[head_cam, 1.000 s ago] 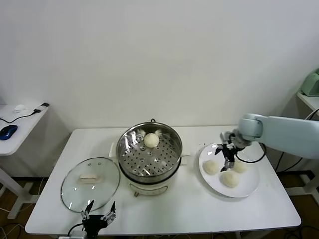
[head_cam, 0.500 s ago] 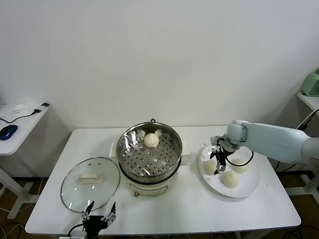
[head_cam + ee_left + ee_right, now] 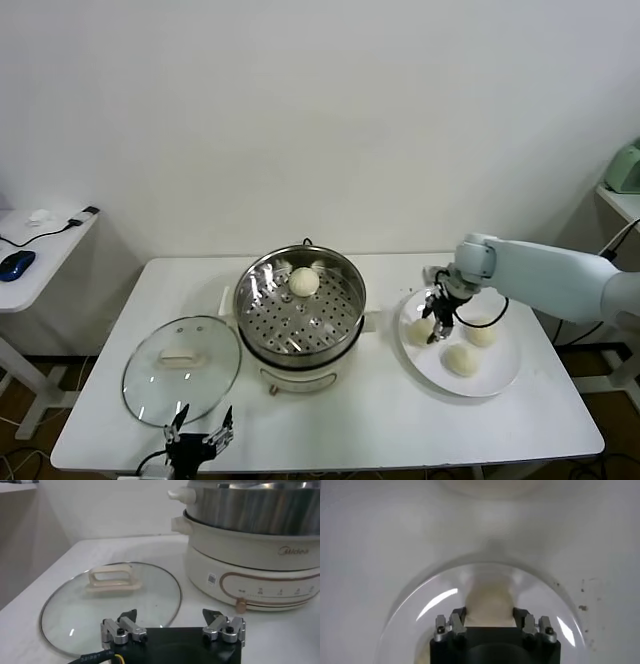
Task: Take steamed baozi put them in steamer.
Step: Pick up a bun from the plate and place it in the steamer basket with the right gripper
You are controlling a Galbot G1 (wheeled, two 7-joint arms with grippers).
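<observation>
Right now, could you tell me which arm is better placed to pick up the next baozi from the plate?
The right. Its claw is already over the plate, closed around the nearest baozi. The left claw sits parked at the table's near edge by the glass lid, far away.

right gripper: fingers apart, one on each side of a baozi | baozi: cream, sits between the fingertips, on the plate | plate: white, glossy, curved rim arcs around the baozi | worktop: white, a few dark specks near one edge
</observation>
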